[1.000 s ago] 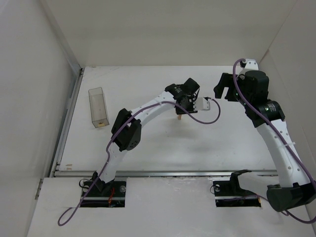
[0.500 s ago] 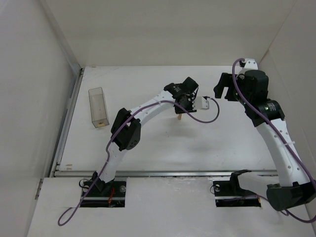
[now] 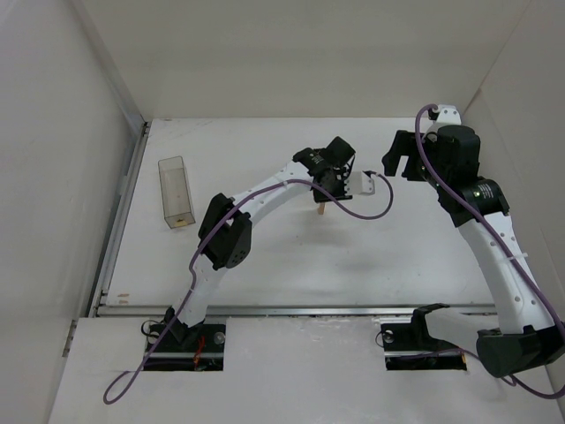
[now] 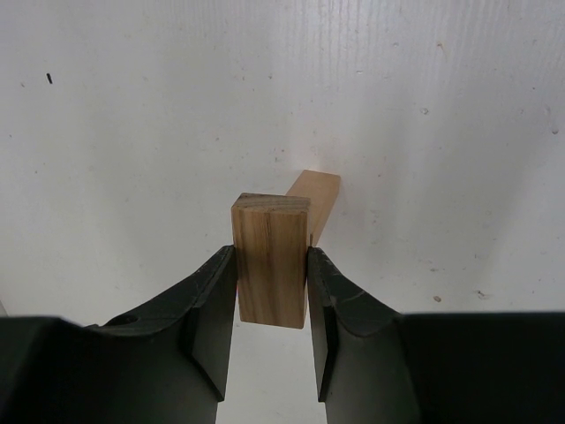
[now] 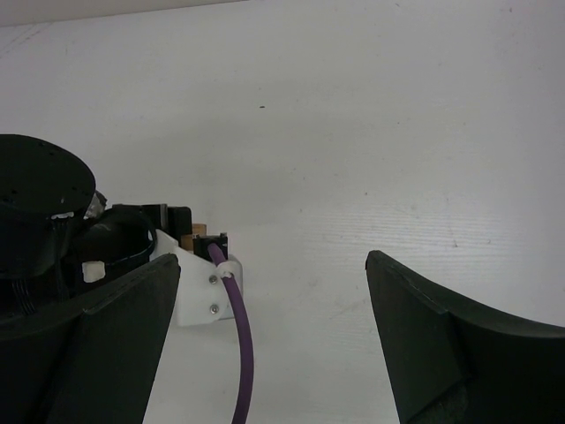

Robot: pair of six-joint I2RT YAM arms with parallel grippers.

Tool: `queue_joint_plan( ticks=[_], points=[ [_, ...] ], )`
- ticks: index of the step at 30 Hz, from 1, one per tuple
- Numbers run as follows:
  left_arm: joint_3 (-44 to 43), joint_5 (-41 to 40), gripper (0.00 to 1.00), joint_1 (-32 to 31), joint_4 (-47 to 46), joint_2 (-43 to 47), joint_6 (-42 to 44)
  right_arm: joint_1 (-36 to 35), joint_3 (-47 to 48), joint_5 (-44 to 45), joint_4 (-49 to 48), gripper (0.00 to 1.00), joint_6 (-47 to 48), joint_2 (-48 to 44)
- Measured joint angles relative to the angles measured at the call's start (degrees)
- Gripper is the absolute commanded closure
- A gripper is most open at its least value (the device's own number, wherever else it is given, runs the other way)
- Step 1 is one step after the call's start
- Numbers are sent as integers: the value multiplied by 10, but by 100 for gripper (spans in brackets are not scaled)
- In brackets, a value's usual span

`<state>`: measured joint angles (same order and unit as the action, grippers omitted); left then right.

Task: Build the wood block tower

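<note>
Starting at the left gripper: clenched on a light-tan rectangular wooden block, with black fingers pressed flat against its two long sides. Far end of that block projecting past the fingertips, end grain showing. Just beyond it and slightly right, a second light-tan wooden block, slanted and partly hidden behind the first; contact between the two not determinable. Beneath both, a white table, lightly speckled.

Seen from above, left gripper poised over the middle of the table, tan wood showing just under it. Right gripper released, jaws standing wide with nothing between them, hanging near the left wrist but apart from it. Farther left, well apart from both grippers, a clear plastic rectangular container lying lengthwise on the table, a small tan piece at its near end.
</note>
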<state>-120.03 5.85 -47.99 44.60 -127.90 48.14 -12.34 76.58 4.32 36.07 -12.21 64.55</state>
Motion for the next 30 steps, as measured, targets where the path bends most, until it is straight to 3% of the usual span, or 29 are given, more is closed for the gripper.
queue_joint_plan(
  ticks=[18,24,30],
  points=[
    [0,8,100,0,-2,-12,0,0,3,0,9,8,0,0],
    [0,8,79,0,-2,-12,0,0,3,0,9,8,0,0],
    [0,8,68,0,-2,-12,-1,0,3,0,9,8,0,0]
  ],
)
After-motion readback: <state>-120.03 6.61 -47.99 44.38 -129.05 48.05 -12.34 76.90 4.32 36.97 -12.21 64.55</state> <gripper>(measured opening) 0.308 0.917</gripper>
